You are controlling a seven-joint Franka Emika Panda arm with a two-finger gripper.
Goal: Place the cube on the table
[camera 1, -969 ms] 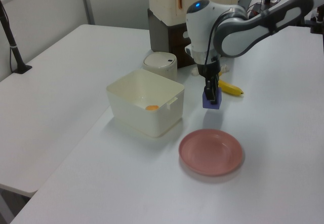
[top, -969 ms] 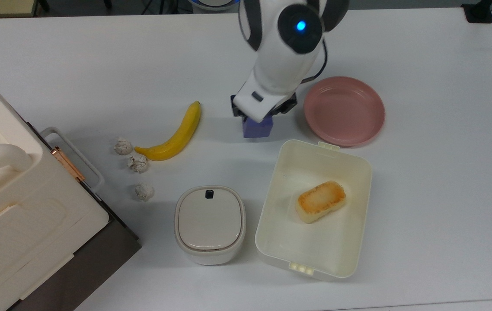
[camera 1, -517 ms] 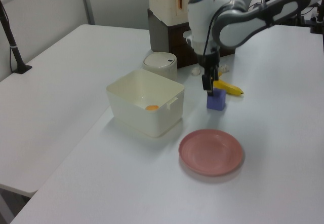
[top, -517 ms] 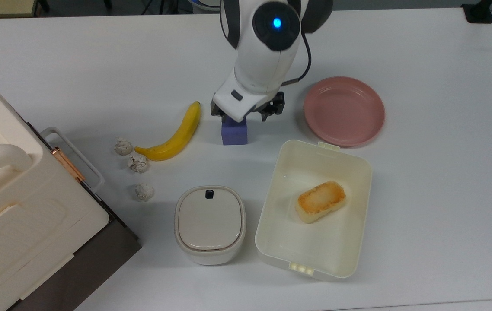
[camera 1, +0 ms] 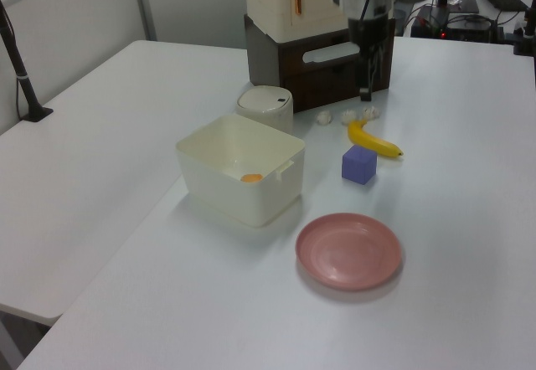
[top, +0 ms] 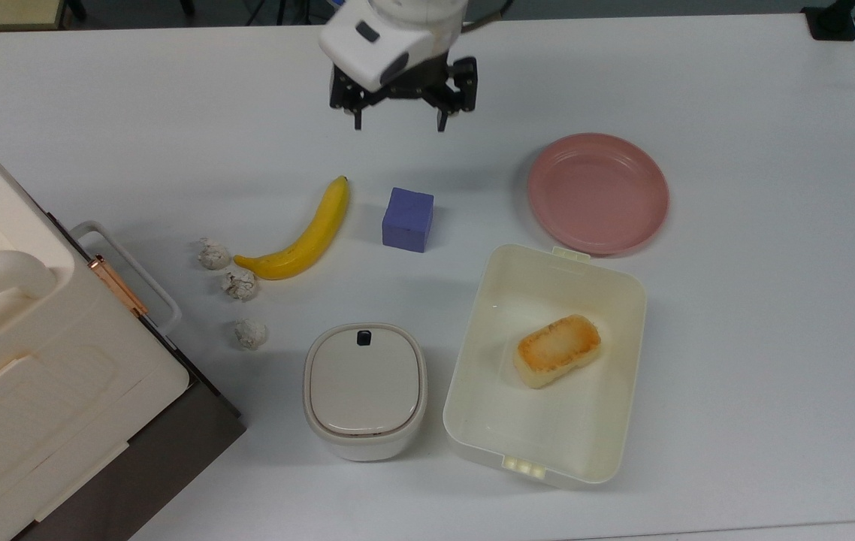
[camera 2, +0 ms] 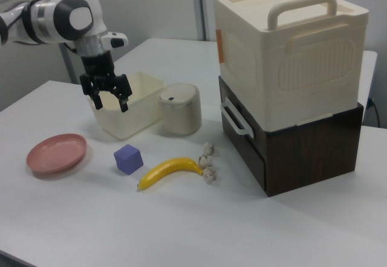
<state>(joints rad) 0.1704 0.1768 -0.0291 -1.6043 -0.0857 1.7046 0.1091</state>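
The blue-purple cube rests by itself on the white table, between the banana and the pink plate. My gripper hangs above the table, well clear of the cube, toward the top view's upper edge. Its two black fingers are spread open with nothing between them. In the left view the gripper appears high up, in front of the dark cabinet.
A yellow banana and three crumpled paper balls lie at the top view's left of the cube. A pink plate, an open cream bin holding toasted bread, a lidded pot and a large cream-and-brown cabinet stand around.
The gripper carried the cube toward the top view's left, set it on the table, opened, and rose away toward the top view's upper edge. The cube now stands alone.
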